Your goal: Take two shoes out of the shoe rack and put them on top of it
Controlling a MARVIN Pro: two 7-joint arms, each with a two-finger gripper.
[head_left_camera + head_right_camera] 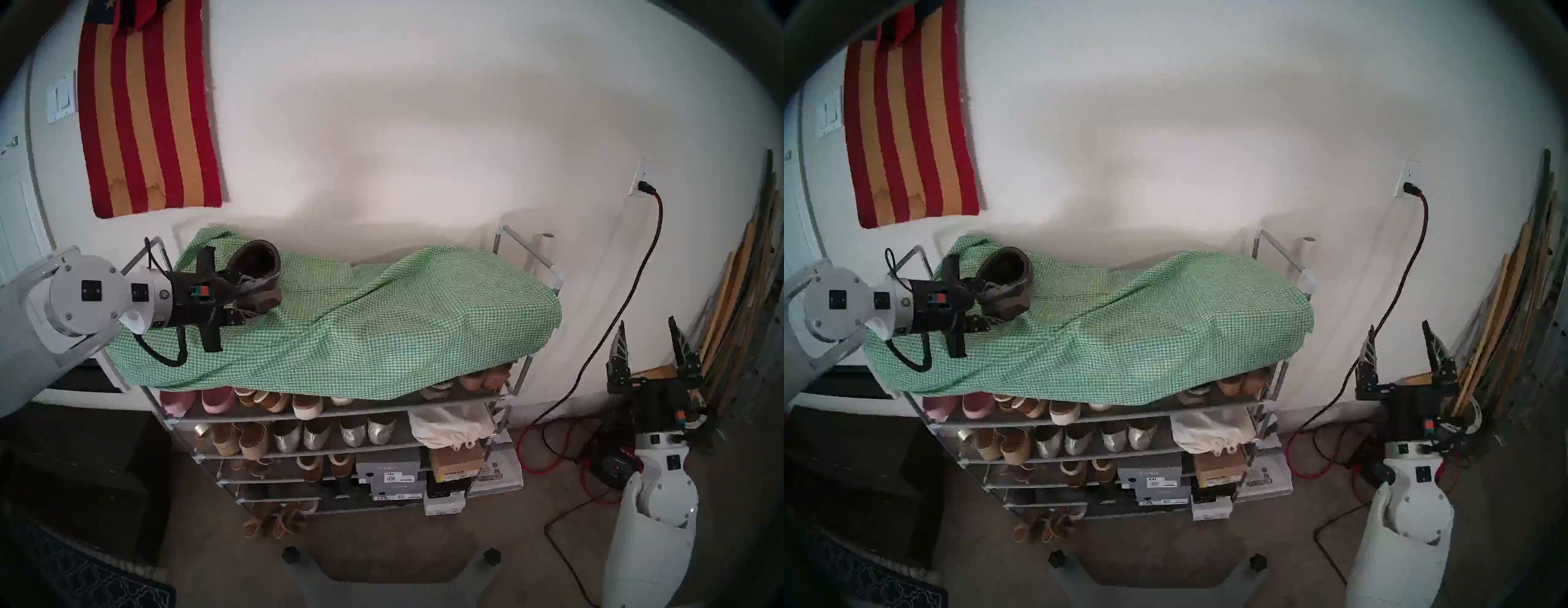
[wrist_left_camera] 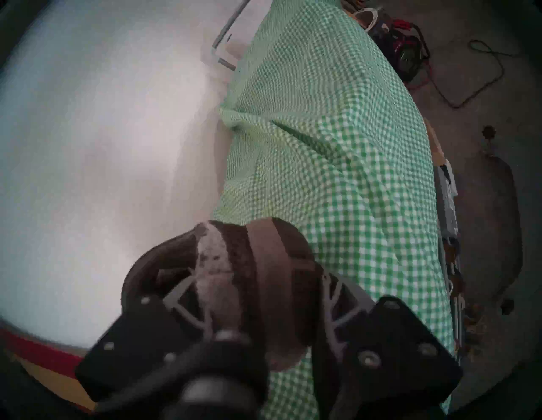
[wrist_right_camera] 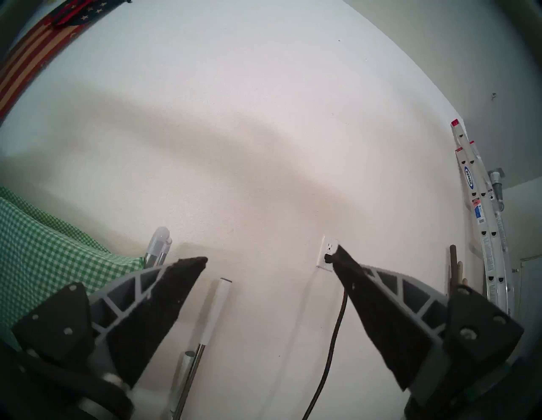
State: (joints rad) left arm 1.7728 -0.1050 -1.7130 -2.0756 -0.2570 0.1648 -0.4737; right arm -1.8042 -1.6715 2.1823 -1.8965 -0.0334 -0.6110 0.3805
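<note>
A dark brown suede clog (image 1: 259,271) (image 1: 1009,276) is at the left end of the shoe rack (image 1: 339,414), over the green-white gingham cloth (image 1: 382,318) draped on its top. My left gripper (image 1: 248,299) (image 1: 996,305) is shut on it, one finger inside the opening and one against the outside. The left wrist view shows the shoe (image 2: 264,264) tilted between the fingers (image 2: 181,293), its sole close to the cloth (image 2: 337,146). My right gripper (image 1: 648,335) (image 1: 1399,335) (image 3: 269,255) stands open and empty to the right of the rack, pointing up at the wall.
The lower shelves hold pink slippers (image 1: 178,401), silver flats (image 1: 335,431), tan woven espadrilles (image 1: 242,439), a white bag (image 1: 449,424) and shoe boxes (image 1: 390,471). A red cable (image 1: 645,254) runs from a wall socket to the floor. Boards (image 1: 738,305) lean at the right, and a dark cabinet (image 1: 76,479) stands left.
</note>
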